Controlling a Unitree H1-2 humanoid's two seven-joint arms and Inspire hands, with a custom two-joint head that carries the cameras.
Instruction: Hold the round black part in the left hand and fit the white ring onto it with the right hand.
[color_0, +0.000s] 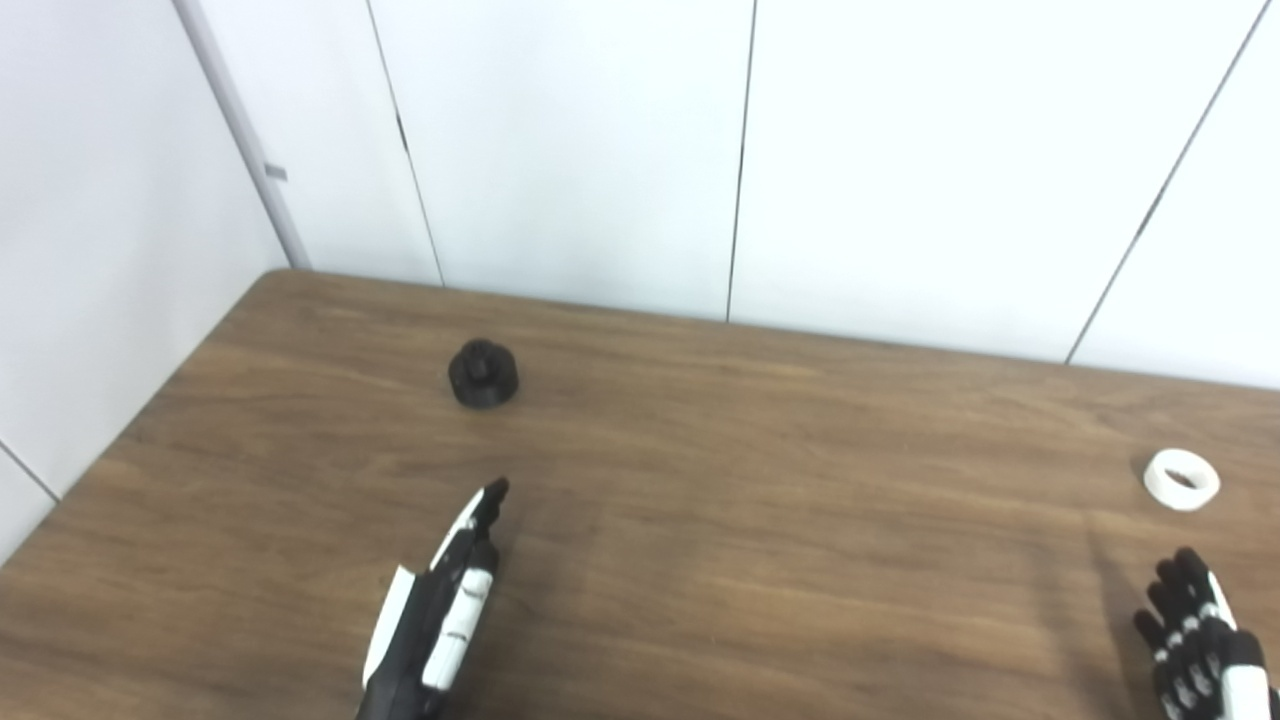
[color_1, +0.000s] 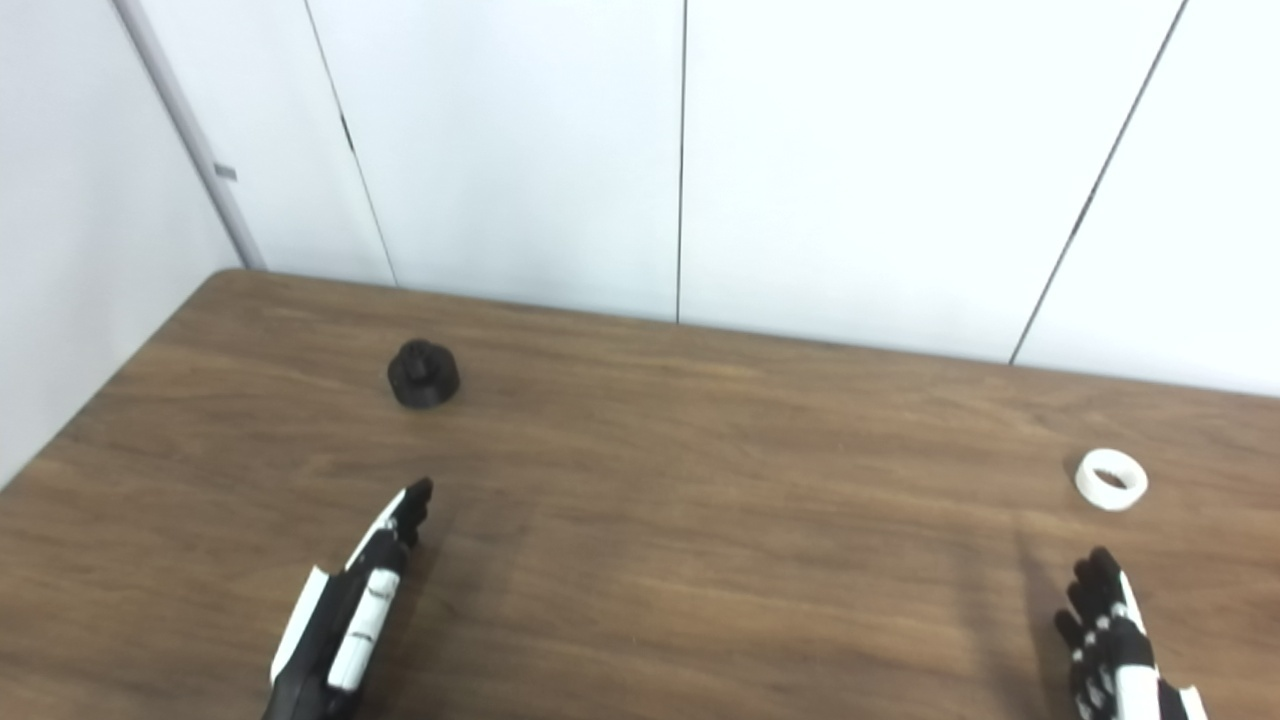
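The black part (color_0: 483, 373) is sitting on the table (color_0: 700, 520), far left of centre, with a small knob sticking up from its top. Nothing is touching it. The ring (color_0: 1181, 479) is lying flat on the table at the far right, well apart from the part.

The left hand (color_0: 440, 605) is reaching in from the near left, its fingers stretched out straight and close together, pointing toward the part but stopping short of it, near it without contact. It is holding nothing.

The right hand (color_0: 1200, 635) is showing at the near right corner, fingers extended and slightly spread, tips pointing toward the ring, which is lying just beyond them. It is empty too. White wall panels (color_0: 640, 150) are standing behind the table's far edge.
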